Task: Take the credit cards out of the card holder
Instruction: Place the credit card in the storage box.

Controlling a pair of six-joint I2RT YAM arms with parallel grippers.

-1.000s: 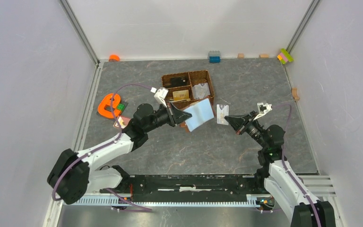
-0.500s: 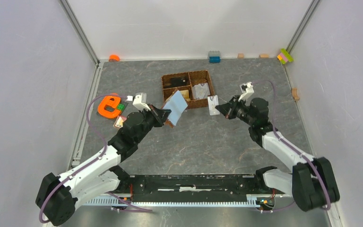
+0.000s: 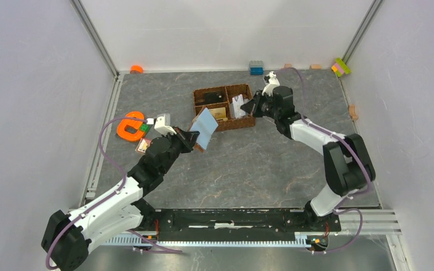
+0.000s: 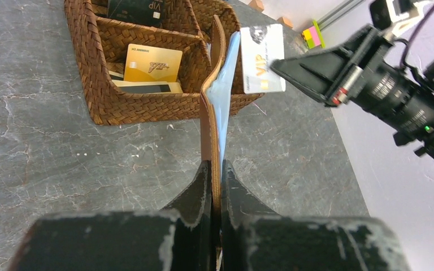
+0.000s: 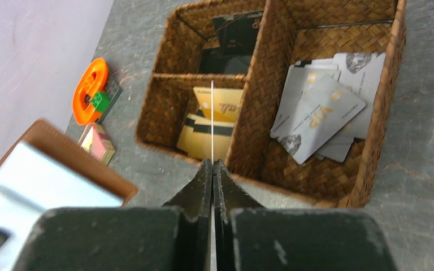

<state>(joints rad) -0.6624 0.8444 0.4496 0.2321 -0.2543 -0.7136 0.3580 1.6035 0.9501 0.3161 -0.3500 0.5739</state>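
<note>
**Desk:** What has the left gripper got?

**Photographer:** Its jaws are pinched tight on the bottom edge of the card holder. The holder stands on edge and half open, brown skin to the left and pale blue lining to the right. In the top view it is lifted off the table, left of centre, just in front of the woven basket.

**Desk:** And the right gripper?

**Photographer:** It is closed on a pale card marked VIP, held by one end. Its own wrist camera sees that card only as a thin line. The card hangs over the basket's near side, upper centre in the top view, apart from the holder.

**Desk:** The other credit cards?

**Photographer:** They are in the basket. The grey-white ones are heaped in the right compartment, and the gold cards lie in the one beside it.

**Desk:** The arms?

**Photographer:** The left arm runs diagonally from lower left up to centre. The right arm is folded, with its elbow at the right of the frame and its forearm reaching up-left to the basket.
</note>
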